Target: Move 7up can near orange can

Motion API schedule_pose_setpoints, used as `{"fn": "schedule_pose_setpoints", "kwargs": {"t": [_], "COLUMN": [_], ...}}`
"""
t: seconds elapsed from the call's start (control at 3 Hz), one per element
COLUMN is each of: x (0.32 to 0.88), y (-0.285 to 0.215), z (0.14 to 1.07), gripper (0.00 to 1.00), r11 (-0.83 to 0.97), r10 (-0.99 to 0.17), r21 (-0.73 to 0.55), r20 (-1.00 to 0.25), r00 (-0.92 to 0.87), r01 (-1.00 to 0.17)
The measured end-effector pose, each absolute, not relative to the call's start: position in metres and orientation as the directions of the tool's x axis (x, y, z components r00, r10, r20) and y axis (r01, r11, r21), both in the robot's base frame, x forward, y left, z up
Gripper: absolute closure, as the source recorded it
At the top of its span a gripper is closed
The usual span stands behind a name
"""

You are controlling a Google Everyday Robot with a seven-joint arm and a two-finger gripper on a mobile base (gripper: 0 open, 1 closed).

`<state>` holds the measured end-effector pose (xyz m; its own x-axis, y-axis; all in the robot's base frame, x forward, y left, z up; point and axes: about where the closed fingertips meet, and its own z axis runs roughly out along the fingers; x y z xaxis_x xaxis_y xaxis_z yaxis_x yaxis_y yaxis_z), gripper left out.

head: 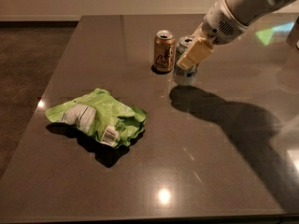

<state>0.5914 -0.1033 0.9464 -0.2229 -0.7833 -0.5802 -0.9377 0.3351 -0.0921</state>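
The 7up can [185, 73], silver-grey and green, stands upright right beside the orange can [164, 51], just to its right and slightly nearer. The orange can is orange-brown with dark script and a silver top. My gripper [194, 54] comes in from the upper right on a white arm and is shut on the 7up can, with a cream-coloured finger [195, 53] across the can's upper side. The can's upper half is partly hidden by that finger. I cannot tell if the can rests on the table or hangs just above it.
A crumpled green chip bag [98, 117] lies at the left middle of the dark table [210, 162]. The arm's shadow falls across the table's right side. The table's left edge borders a dark floor.
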Motion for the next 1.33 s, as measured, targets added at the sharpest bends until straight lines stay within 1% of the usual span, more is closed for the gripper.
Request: {"fn": "schedule_pose_setpoints", "kwargs": {"t": [0.67, 1.0, 1.33], "x": [0.637, 0.649, 0.652], "y": [-0.104, -0.105, -0.107], "z": [0.925, 0.918, 0.914], "gripper": [1.0, 0.81, 0.59], "r11": [0.419, 0.43, 0.421], "r10": [-0.749, -0.749, -0.762], "r21": [-0.094, -0.105, -0.124], "r20": [-0.598, -0.596, -0.587], "r00": [-0.285, -0.29, -0.275], "r01": [-0.903, -0.897, -0.899]}}
